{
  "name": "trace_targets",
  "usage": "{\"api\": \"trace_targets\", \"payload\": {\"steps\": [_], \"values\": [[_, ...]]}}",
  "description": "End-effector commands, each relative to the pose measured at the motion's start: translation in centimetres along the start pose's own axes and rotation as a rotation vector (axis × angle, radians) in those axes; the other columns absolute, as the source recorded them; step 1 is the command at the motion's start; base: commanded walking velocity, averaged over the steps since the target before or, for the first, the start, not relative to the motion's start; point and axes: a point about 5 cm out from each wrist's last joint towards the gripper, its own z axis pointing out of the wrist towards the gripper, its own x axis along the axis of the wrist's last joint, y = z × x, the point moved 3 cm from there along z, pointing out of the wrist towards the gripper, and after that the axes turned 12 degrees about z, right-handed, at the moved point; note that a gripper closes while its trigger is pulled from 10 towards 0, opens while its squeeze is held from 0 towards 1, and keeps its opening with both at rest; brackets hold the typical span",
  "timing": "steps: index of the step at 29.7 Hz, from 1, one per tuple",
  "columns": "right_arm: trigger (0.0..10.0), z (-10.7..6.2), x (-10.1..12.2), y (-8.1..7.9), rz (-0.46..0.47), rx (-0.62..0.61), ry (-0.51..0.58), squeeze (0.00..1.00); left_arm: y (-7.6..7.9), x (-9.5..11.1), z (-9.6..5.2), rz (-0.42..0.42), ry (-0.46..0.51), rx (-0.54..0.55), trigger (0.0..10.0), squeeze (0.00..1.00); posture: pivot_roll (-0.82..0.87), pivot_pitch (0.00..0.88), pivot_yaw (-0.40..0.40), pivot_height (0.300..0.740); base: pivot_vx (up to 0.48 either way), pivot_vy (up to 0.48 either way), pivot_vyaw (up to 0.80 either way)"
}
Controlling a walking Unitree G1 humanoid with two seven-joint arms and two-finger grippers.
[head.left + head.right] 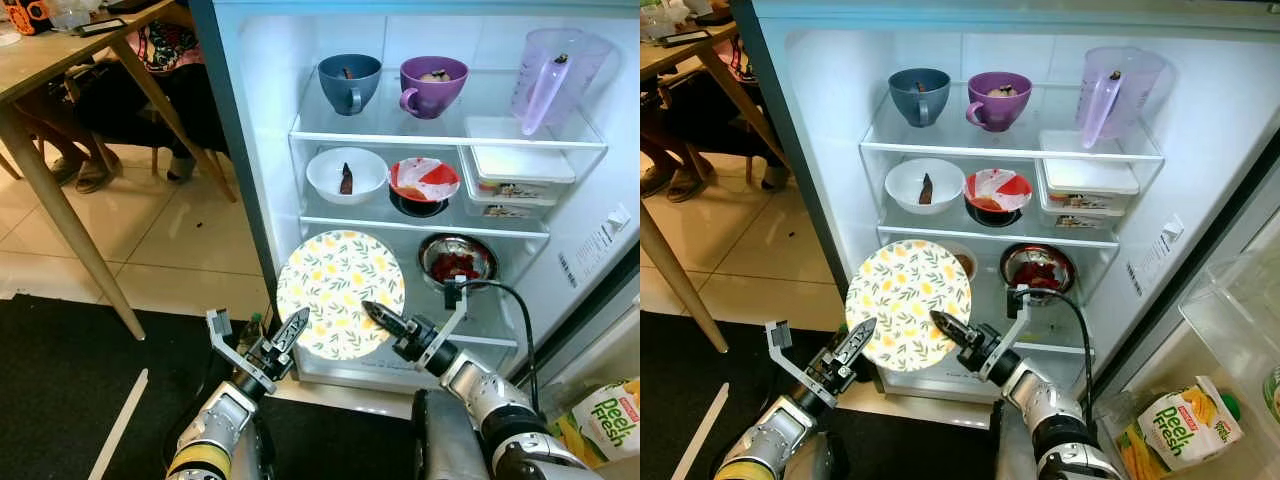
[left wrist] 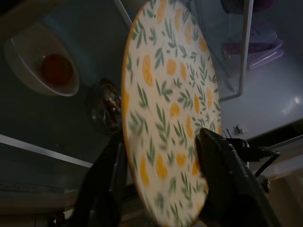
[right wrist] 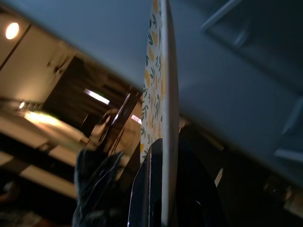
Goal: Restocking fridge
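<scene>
While the lemon-print plate (image 1: 340,294) stood nearly upright at the centre of the frame, before the fridge's lower shelf (image 1: 420,225), you were mid-way through carrying it in. Your left pincer (image 1: 288,333) sat open by its lower-left rim and your right pincer (image 1: 378,315) pinched its lower-right edge. Behind it sat a steel bowl (image 1: 457,259) of red food. I judged the next move called for tilting the plate flat and sliding it into free space left of that bowl.

A wooden table (image 1: 60,60) stands on pale tiled floor (image 1: 170,240) beside black mat (image 1: 60,390).
</scene>
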Motion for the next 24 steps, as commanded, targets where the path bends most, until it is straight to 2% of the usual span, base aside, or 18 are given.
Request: {"api": "trace_targets", "payload": {"steps": [1, 13, 20, 22, 23, 24], "values": [[0.0, -0.4, 1.1, 0.4, -0.008, -0.044, 0.066, 0.0, 0.1, 0.3, -0.2, 0.001, 0.018, -0.02, 10.0, 1.0, -0.03, 0.052, 0.024, 0.451, 0.0, 0.0, 0.0], [0.0, -1.0, 4.0, 1.0, -0.004, -0.143, 0.234, 0.0, 0.0, -0.3, -0.8, -0.007, 0.014, -0.014, 10.0, 1.0, -0.03, 0.063, 0.018, 0.451, 0.0, 0.0, 0.0], [0.0, -1.1, 4.6, 1.2, -0.006, -0.181, 0.269, 0.0, 0.1, -0.6, -1.1, -0.006, 0.009, -0.018, 10.0, 1.0, -0.03, 0.073, 0.015, 0.451, 0.0, 0.0, 0.0], [0.0, -1.5, 4.5, 2.1, -0.01, -0.273, 0.281, 0.0, 0.1, -0.8, -1.3, 0.001, 0.006, -0.015, 10.0, 1.0, -0.02, 0.077, 0.013, 0.451, 0.0, 0.0, 0.0], [0.0, -1.5, 4.5, 2.1, -0.01, -0.273, 0.281, 0.0, 0.1, -0.8, -1.3, 0.001, 0.006, -0.015, 10.0, 1.0, -0.02, 0.077, 0.013, 0.451, 0.0, 0.0, 0.0], [0.0, -2.2, 3.9, 3.1, -0.003, -0.344, 0.26, 0.0, 0.1, -0.9, -1.5, 0.011, 0.005, -0.012, 10.0, 1.0, -0.02, 0.083, 0.011, 0.451, 0.0, 0.0, 0.0]]}}
